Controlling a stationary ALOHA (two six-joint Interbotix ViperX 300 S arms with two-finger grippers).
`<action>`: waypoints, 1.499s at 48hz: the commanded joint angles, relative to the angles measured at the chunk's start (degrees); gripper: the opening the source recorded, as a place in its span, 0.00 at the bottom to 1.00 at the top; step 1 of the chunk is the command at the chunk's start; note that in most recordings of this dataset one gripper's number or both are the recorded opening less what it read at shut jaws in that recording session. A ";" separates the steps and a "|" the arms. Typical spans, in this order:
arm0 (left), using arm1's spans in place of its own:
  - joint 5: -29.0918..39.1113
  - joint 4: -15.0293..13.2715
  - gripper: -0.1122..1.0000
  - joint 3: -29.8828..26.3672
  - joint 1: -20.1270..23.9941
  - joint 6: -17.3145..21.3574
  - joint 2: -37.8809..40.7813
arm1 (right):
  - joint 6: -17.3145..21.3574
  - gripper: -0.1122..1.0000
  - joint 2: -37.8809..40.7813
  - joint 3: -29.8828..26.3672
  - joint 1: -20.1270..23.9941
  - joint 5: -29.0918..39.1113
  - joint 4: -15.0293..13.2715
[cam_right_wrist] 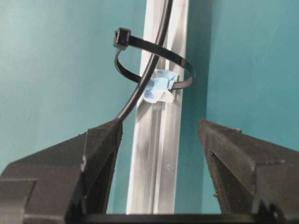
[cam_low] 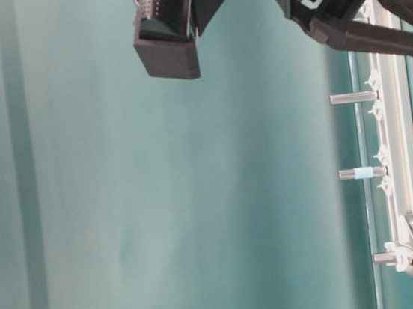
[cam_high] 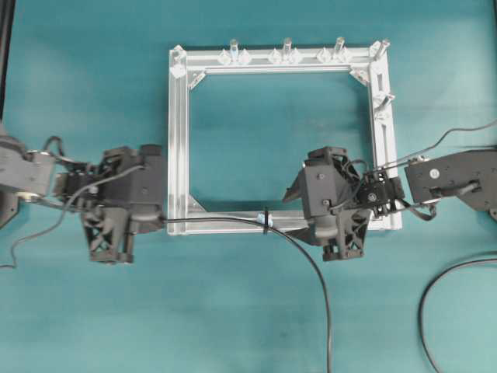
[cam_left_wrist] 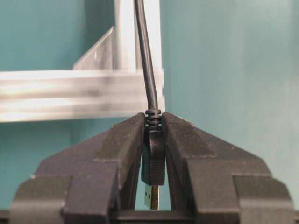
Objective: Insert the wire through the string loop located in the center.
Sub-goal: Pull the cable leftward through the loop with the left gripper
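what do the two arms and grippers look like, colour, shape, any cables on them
Both are matte black. The left gripper and right gripper have chunky bodies with open lattice side struts and thick, wedge-shaped fingers with a rough, grainy surface. Thin black cables loop loosely around each wrist. The right arm ends in a boxy black segment. No markings are readable.

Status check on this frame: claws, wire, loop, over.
Left claw shut on wire at its plug. Right claw open, straddling the frame bar. Wire already through string loop. Nothing blocking.
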 commanded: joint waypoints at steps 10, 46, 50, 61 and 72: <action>-0.18 -0.18 0.25 4.04 -0.26 -3.34 -6.33 | -0.09 0.71 -1.49 -0.44 0.09 -0.18 -0.09; -4.83 -0.18 0.25 9.32 -0.26 -4.75 -5.98 | -0.18 0.71 -1.49 -0.44 0.00 -0.18 -0.09; -5.45 -0.18 0.25 9.58 -0.26 -5.19 -5.98 | -0.18 0.71 -1.49 -0.53 0.09 -0.18 0.00; -6.06 -0.09 0.25 9.76 -0.26 -4.92 -6.06 | -0.18 0.71 -1.49 -0.62 0.09 -0.18 -0.09; -5.62 0.00 0.25 9.58 -0.26 -5.10 -6.06 | -0.18 0.71 -1.49 -0.62 0.09 -0.18 -0.09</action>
